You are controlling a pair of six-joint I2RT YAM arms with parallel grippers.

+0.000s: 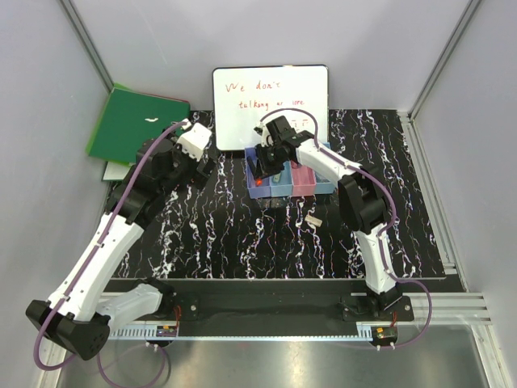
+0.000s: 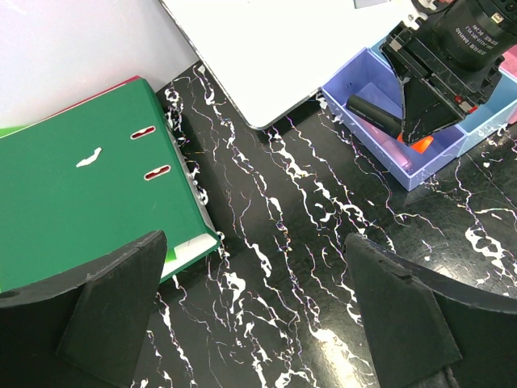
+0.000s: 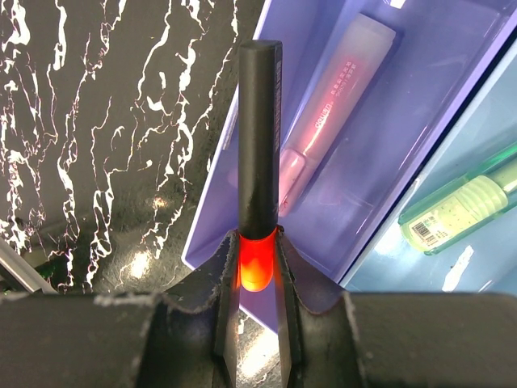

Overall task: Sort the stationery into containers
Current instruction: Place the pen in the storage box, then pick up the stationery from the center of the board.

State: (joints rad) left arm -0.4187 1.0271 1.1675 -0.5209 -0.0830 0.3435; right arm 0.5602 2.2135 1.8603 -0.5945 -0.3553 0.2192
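The black-capped orange plastic highlighter (image 3: 260,137) slants into the leftmost, purple-blue rectangular plastic bin (image 3: 388,137), pinched narrowly at its orange end by the right tool (image 3: 257,267), seemingly for release there, while the left tool (image 2: 258,315) waits wide and empty over the black marbled bench (image 2: 307,202).

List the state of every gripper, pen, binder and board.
Left gripper: open, empty.
Right gripper: shut on orange highlighter.
Orange highlighter: gripped, pointing into purple-blue bin.
Lilac marker: lying in purple-blue bin.
Green highlighter: lying in light blue bin.
Green binder: closed.
Whiteboard: upright, written on.
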